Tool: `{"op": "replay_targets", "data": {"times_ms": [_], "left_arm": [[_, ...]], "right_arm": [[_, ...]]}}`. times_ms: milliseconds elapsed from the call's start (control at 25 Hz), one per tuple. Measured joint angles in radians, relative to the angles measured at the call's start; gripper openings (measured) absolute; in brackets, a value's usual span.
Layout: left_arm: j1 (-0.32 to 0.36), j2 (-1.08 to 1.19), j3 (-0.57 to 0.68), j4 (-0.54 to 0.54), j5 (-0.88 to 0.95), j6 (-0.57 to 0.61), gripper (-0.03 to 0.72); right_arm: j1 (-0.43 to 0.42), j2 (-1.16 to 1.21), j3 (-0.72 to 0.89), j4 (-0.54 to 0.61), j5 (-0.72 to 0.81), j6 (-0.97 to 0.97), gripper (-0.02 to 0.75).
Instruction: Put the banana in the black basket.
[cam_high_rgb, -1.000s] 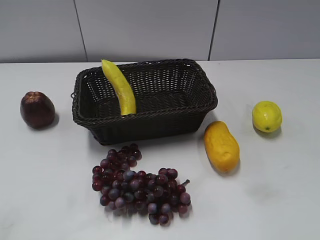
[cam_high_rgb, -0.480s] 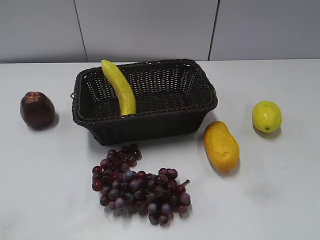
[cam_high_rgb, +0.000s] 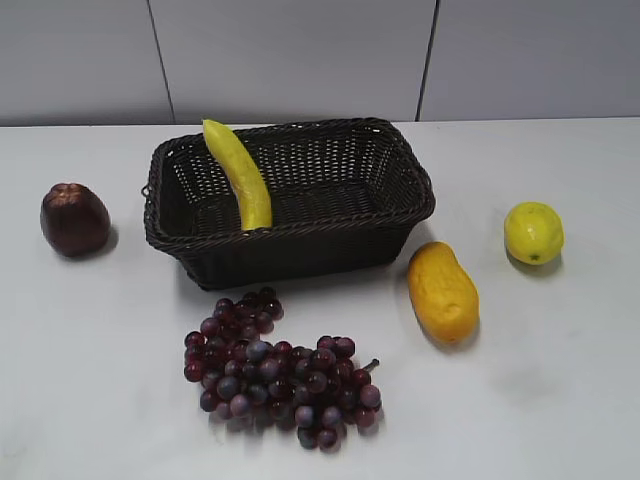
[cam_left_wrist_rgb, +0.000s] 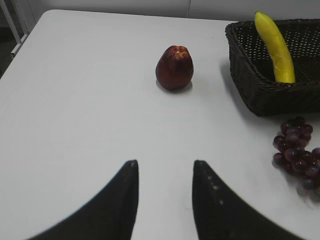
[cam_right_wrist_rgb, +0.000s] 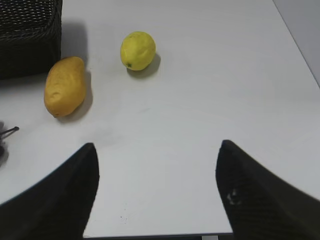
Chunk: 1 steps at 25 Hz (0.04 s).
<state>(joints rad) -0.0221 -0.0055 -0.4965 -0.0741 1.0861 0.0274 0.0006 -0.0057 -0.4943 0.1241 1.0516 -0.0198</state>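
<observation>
The yellow-green banana (cam_high_rgb: 240, 176) lies inside the black basket (cam_high_rgb: 300, 250), leaning on its back left rim with the pointed tip sticking up. Both show in the left wrist view too, the banana (cam_left_wrist_rgb: 275, 47) in the basket (cam_left_wrist_rgb: 250, 85) at the upper right. My left gripper (cam_left_wrist_rgb: 164, 164) is open and empty over bare table, well short of the basket. My right gripper (cam_right_wrist_rgb: 157, 145) is open wide and empty near the table's front edge. Neither gripper shows in the exterior view.
A dark red apple-like fruit (cam_high_rgb: 74, 219) stands left of the basket. A bunch of purple grapes (cam_high_rgb: 275, 370) lies in front of it. An orange-yellow mango (cam_high_rgb: 442, 293) and a yellow lemon (cam_high_rgb: 533, 232) lie to its right.
</observation>
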Motion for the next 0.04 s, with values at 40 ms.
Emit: {"op": "replay_targets", "data": {"times_ms": [40], "left_arm": [[0.0, 0.0, 0.0, 0.0, 0.0, 0.0, 0.355]], "right_arm": [[0.0, 0.0, 0.0, 0.0, 0.0, 0.0, 0.582]]}}
